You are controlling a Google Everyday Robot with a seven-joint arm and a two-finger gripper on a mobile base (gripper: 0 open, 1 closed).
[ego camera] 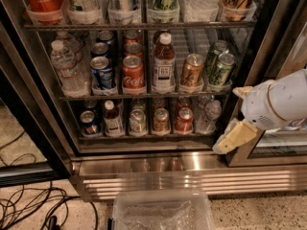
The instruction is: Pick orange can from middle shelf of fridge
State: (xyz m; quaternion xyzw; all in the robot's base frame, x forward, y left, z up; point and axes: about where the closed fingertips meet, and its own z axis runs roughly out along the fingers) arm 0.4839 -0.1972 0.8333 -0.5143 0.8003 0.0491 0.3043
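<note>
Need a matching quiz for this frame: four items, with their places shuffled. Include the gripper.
Items:
1. orange can
2. Coca-Cola can
3. water bottle
4. gripper

Places:
A. far left of the middle shelf
B. low right, in front of the door frame of the fridge
C. middle shelf, between the brown bottle and the green cans
D. middle shelf, between the blue can and the brown bottle

Pairs: 1-C, 2-D, 3-A, 4-B
</note>
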